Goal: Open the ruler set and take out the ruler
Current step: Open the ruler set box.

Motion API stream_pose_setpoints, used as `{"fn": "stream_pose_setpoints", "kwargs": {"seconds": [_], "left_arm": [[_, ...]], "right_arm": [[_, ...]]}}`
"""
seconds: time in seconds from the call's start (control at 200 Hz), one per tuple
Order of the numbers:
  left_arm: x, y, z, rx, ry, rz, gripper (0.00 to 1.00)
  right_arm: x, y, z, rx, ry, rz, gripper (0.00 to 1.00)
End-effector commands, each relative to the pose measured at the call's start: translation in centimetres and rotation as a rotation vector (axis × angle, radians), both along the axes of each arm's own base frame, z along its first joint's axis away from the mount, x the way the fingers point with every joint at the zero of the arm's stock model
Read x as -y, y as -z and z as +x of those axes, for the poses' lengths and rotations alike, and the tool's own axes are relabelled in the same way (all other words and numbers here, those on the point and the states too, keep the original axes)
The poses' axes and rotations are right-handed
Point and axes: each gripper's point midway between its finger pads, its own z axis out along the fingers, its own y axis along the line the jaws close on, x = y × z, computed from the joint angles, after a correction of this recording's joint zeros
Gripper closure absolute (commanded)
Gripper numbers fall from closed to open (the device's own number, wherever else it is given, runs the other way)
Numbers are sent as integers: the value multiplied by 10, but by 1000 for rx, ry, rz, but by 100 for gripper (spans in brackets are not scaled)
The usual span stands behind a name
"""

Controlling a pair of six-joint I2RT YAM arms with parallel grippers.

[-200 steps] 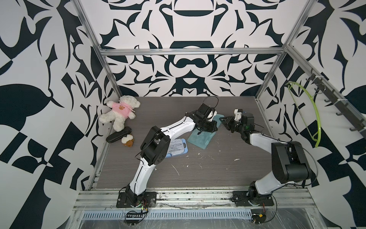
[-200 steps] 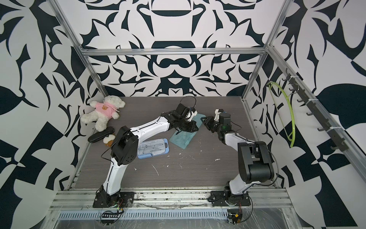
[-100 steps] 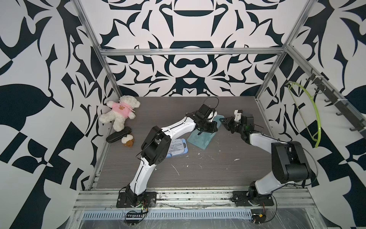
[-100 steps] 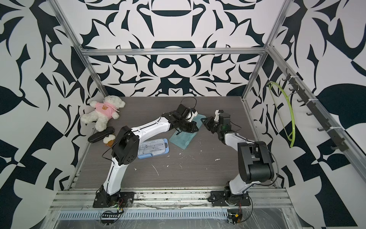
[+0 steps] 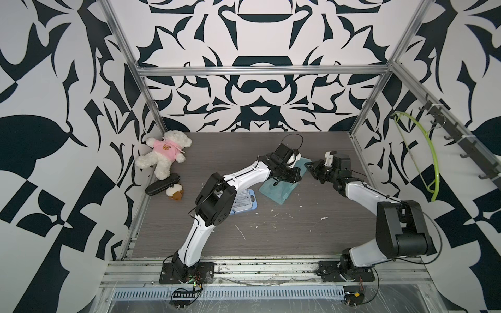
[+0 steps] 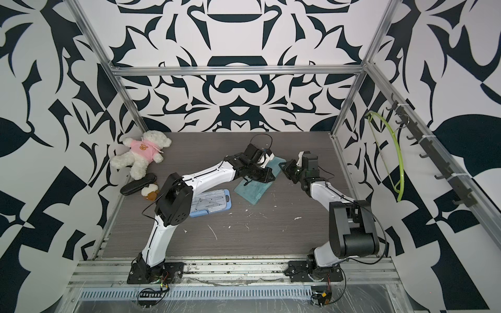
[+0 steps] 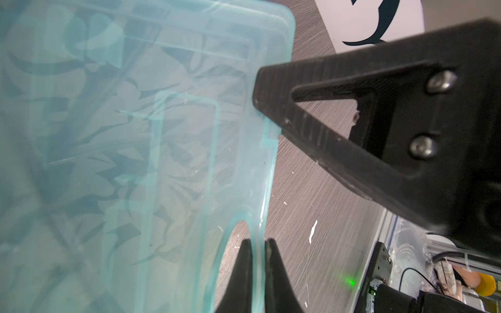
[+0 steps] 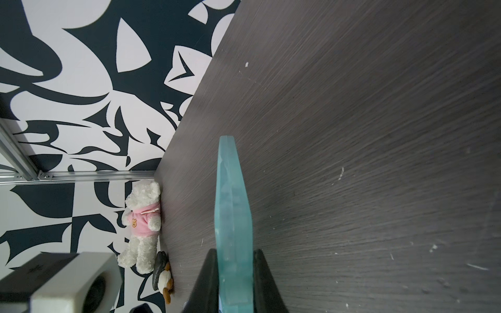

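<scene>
Teal and see-through, the case (image 5: 276, 188) is held above the grey table (image 5: 271, 233) in both top views, near the middle and toward the back. The left gripper (image 5: 294, 173) and the right gripper (image 5: 309, 165) meet at its far end. Their black parts cover that end, so the grip cannot be seen from up here. A blue case (image 6: 214, 202) lies by the left arm (image 6: 173, 200), and the elbow hides one end of it. A teddy (image 6: 141, 154) lies in the far corner.

In the left wrist view the teal case (image 7: 122, 135) fills most of the picture and runs off its edge. The left gripper (image 7: 257, 245) pinches the thin rim of the case tight between its two fingers. One black finger (image 7: 325, 122) of the right gripper touches the same rim further along. Wall shapes shine on the plastic, so what is inside is hard to tell.

In the right wrist view the case (image 8: 231, 203) shows only edge-on, like a thin teal strip. The right gripper (image 8: 234, 256) squeezes it from both sides. Its fingers are cut off at the picture's edge. The teddy (image 8: 143, 216) looks small and far away.
</scene>
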Motion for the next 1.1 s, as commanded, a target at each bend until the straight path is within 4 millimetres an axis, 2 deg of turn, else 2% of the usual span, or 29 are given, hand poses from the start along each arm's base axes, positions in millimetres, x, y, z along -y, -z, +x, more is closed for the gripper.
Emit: {"fn": "stream_pose_setpoints", "kwargs": {"seconds": [0.0,0.145,0.355,0.52,0.72,0.895,1.02,1.095], "left_arm": [[-15,64,13,-31,-81,134,100],[-14,73,12,-43,-83,147,100],[-17,94,14,-67,-114,176,100],[-18,92,21,-53,-147,183,100],[-23,95,27,-61,-184,199,100],[-22,103,26,-87,-192,201,100],[-19,94,25,-84,-185,177,100],[-18,86,24,-73,-182,165,100]], "right_arm": [[-34,-86,-3,203,-144,139,100],[-37,-98,-3,222,-154,201,100],[-30,-131,-13,264,-166,249,100],[-23,-148,-28,280,-169,250,100],[-15,-159,-50,300,-157,235,94],[-8,-173,-61,328,-152,227,93],[-4,-173,-65,339,-139,187,92],[2,-165,-64,326,-120,158,91]]}}
